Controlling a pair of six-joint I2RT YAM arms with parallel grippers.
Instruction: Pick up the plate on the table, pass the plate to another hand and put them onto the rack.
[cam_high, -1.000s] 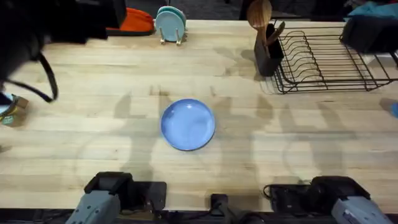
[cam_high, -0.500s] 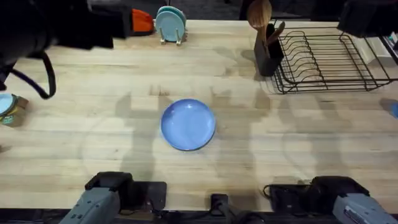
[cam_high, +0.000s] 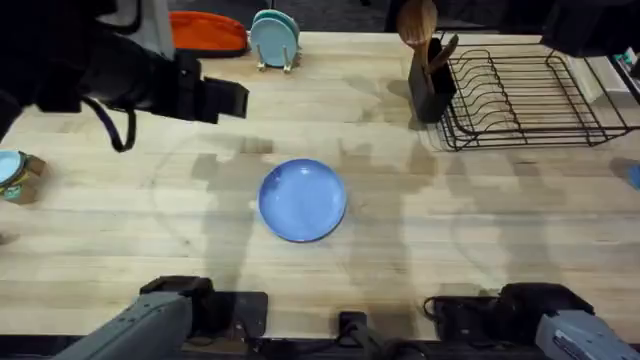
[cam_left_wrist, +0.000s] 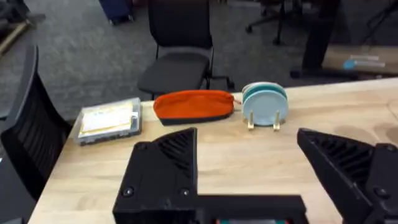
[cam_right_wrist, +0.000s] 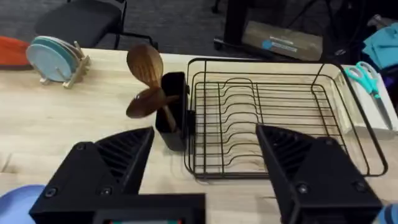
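Note:
The periwinkle-blue plate (cam_high: 302, 200) lies flat in the middle of the wooden table (cam_high: 480, 230), and its edge (cam_right_wrist: 17, 203) shows in a corner of the right wrist view. My left gripper (cam_high: 222, 100) hovers up and to the left of the plate, well apart from it. It is open and holds nothing (cam_left_wrist: 255, 177). The black wire rack (cam_high: 530, 95) stands at the far right with no dishes in it. My right gripper (cam_right_wrist: 205, 171) is open high in front of the rack (cam_right_wrist: 273, 124).
A black holder with wooden spoons (cam_high: 428, 75) stands against the rack's left side. Teal plates in a wooden holder (cam_high: 275, 40) and an orange pouch (cam_high: 208, 32) line the far edge. A small can (cam_high: 15, 175) sits at the left edge. Scissors (cam_right_wrist: 357, 78) lie beside the rack.
My left arm has swung right and nearer over the table, closing on the plate. The plate and the rack have not moved. The right arm has hardly shifted.

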